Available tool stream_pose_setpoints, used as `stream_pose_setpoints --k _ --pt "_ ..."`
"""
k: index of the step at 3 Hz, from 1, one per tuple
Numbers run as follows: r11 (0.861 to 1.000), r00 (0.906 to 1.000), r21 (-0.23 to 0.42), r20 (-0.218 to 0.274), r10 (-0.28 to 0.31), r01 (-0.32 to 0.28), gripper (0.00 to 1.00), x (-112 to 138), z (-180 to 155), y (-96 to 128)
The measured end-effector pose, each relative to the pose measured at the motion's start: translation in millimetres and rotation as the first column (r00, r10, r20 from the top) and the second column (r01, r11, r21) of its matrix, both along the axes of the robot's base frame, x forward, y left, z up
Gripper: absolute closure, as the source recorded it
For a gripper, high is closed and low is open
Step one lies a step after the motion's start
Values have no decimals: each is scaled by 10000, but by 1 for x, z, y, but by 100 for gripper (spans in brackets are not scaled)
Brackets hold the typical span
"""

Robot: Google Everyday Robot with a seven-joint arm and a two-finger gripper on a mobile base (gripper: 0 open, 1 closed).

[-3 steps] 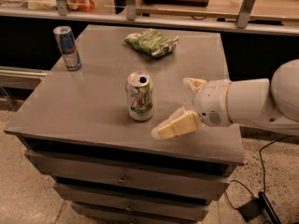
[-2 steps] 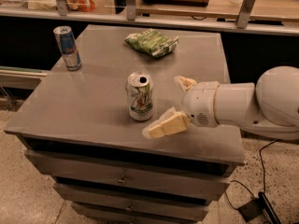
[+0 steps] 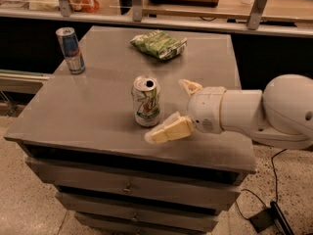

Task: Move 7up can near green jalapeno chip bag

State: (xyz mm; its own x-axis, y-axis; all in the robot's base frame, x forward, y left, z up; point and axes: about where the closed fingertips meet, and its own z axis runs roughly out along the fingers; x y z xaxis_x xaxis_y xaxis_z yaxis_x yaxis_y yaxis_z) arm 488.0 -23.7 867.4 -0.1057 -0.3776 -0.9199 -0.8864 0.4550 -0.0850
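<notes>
Found jaws spread wide in the camera view, with nothing held between them. Logged gripper (image 3: 168, 110) low over the front right part of the grey table (image 3: 93, 116), just to the right of the 7up can (image 3: 146, 102), its mouth turned toward the can. Observed near finger (image 3: 171, 129) lying close beside the can's lower right side at the front; could not tell whether touching. Observed far finger (image 3: 190, 86) behind and to the right, apart from the can. Traced white arm (image 3: 254, 111) entering from the right edge, above the table's right front corner. Recorded 7up can standing upright near the middle of the tabletop, silver top showing a dark opening. Recorded green jalapeno chip bag (image 3: 159, 44) lying flat toward the table's back edge, behind the can and slightly to the right, well apart from it. Noted blue and silver can (image 3: 70, 50) upright near the back left corner, well apart from both. Noted drawers (image 3: 127, 187) under the tabletop, black cable (image 3: 274, 214) on the speckled floor at lower right, and wooden counter (image 3: 205, 11) with metal posts behind.
</notes>
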Motion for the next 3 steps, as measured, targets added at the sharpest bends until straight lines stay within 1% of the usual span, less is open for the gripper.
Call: stream_pose_setpoints --k 1,2,3 --pt "9962 9988 807 380 309 -339 0 11 -1 20" --pt "9893 9964 1299 594 597 -670 11 19 -4 36" --pt "9804 9924 1659 793 942 -1064 27 24 -5 48"
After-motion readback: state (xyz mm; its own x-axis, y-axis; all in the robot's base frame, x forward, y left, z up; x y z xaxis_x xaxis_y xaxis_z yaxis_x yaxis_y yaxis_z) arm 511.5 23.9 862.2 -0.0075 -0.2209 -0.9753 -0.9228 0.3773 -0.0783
